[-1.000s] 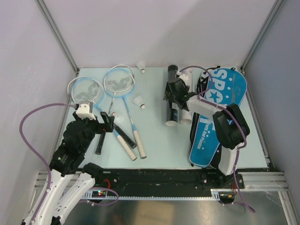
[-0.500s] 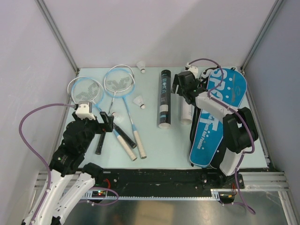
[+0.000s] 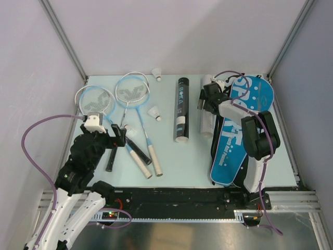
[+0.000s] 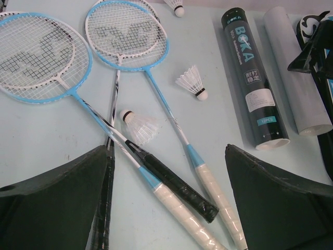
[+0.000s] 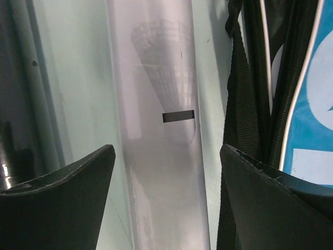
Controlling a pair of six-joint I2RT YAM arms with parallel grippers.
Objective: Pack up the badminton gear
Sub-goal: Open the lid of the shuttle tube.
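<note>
Two rackets with pale-blue heads (image 3: 132,91) (image 4: 126,34) lie at the left, their handles (image 4: 177,200) side by side. My left gripper (image 4: 169,156) (image 3: 119,136) hovers open above those handles, holding nothing. Three white shuttlecocks lie around them: one (image 4: 191,83) beside the shafts, one (image 4: 136,122) on the shafts, one (image 3: 157,73) at the back. The black tube (image 3: 181,109) (image 4: 253,78) lies free on the table. To its right lies a pale translucent tube (image 3: 206,119) (image 5: 161,130), and my right gripper (image 3: 205,103) (image 5: 166,153) stands open astride it without touching it.
A blue and black racket bag (image 3: 237,125) (image 5: 312,104) lies along the right side, against the translucent tube. Grey walls and metal posts enclose the table at the back and on both sides.
My right gripper has let go of the black tube, which now lies flat further left. The gripper has shifted right over the translucent tube. The left arm has not moved.
</note>
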